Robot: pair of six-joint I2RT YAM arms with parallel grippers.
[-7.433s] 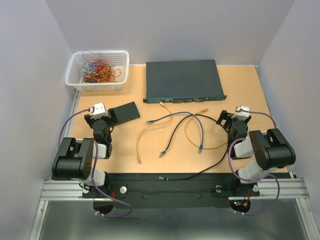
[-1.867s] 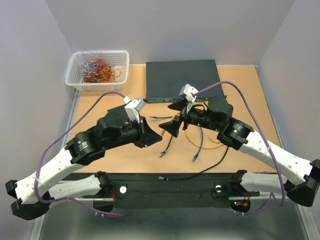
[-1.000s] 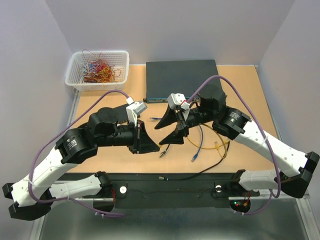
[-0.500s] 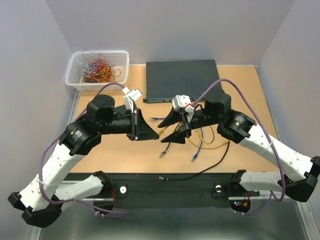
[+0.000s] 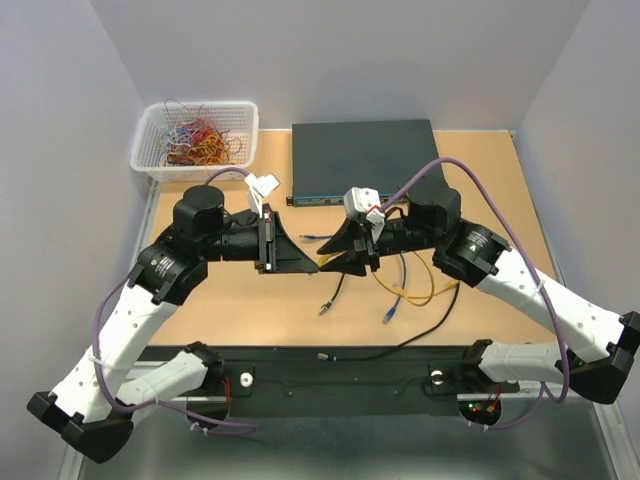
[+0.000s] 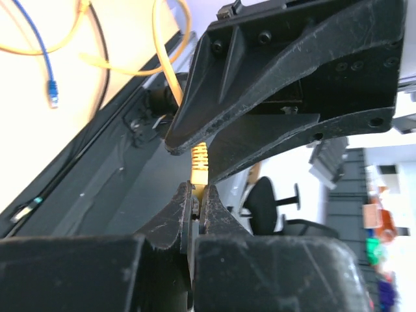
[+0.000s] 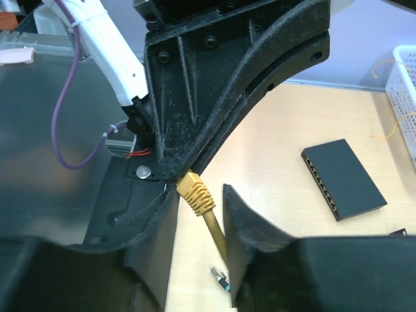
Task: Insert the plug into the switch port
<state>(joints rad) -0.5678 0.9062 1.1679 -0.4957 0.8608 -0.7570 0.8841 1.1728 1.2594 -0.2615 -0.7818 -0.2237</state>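
Yellow plug (image 7: 195,193) in midair, tip pinched by left tool (image 6: 195,194); black switch (image 7: 348,175) flat on counter (image 7: 292,123), ports (image 7: 323,186) lining one long edge.

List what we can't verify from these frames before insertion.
Top external: the left arm covers the small switch.
Left wrist: the left gripper hides the tip of the plug.
Right wrist: switch port row too small; right gripper grip on the cable unclear.

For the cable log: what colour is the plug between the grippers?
Yellow; the plug shows best in the right wrist view.
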